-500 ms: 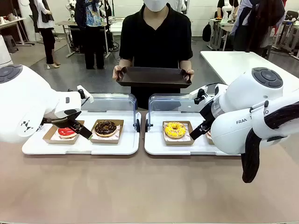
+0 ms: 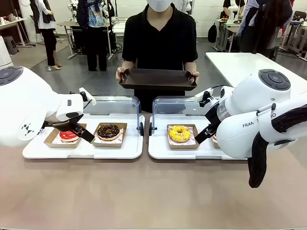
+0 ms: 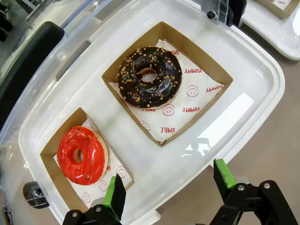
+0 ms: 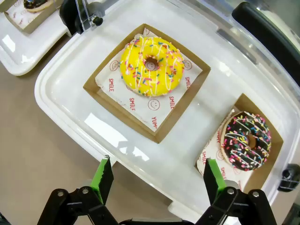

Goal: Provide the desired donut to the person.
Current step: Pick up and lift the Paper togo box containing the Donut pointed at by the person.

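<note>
- Brown tabletop stretches between the robot and the person, who stands at the far side. The person holds a dark tray level in both hands with nothing on it. Other people and tables sit farther back in the room.
- Nothing visible has shifted since half a second ago. Both arms hang where they were, the dark tray has not moved, and all four donuts lie in their boxes. I read this as a pause before the choice. No hand points, so which donut is wanted cannot be told.
- The left gripper has its fingers spread wide with nothing between them, and it hovers over the near rim of the left white tray.
- Just beyond one green pad lies the red donut in a cardboard box. Farther ahead, roughly in line with the gap, sits the nut-topped chocolate donut in a second box.
- The right gripper is likewise spread and empty, over the near rim of the right white tray.
- The yellow donut sits well ahead of the gap, and the sprinkled chocolate donut lies close beyond one pad. Each is in its own box on printed paper.
- Clear lids stand open behind both white trays, so every donut looks reachable from above.
</note>
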Controlling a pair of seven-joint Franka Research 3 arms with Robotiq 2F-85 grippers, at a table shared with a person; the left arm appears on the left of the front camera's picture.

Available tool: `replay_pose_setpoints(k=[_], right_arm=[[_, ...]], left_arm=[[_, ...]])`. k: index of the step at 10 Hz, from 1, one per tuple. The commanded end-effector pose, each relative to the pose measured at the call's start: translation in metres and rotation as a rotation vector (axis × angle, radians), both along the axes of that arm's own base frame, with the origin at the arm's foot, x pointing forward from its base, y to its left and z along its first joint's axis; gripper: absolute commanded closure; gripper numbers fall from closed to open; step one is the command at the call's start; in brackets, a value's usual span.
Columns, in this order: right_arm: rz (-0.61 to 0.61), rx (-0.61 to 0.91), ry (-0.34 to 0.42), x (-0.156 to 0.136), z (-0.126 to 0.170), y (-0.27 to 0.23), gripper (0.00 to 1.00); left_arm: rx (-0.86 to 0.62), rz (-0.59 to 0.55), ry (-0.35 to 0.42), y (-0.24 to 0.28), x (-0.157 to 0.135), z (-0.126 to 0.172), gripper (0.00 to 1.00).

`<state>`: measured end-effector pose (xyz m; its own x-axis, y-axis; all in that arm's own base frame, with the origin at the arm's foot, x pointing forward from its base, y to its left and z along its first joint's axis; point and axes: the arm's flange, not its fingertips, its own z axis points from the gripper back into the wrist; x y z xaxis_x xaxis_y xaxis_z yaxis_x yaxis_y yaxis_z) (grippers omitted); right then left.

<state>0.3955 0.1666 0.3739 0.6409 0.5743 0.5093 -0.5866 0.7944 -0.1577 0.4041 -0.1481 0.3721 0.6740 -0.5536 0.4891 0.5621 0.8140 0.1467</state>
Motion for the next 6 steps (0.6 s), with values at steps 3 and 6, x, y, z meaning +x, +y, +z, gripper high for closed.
replay_pose_setpoints(k=[3, 6], right_arm=[[0.0, 0.0, 0.0, 0.0, 0.0, 0.0001, 0.0], [0.0, 0.0, 0.0, 0.0, 0.0, 0.0001, 0.0]], left_arm=[[0.0, 0.0, 0.0, 0.0, -0.0001, 0.0, 0.0], [0.0, 0.0, 0.0, 0.0, -0.0001, 0.0, 0.0]])
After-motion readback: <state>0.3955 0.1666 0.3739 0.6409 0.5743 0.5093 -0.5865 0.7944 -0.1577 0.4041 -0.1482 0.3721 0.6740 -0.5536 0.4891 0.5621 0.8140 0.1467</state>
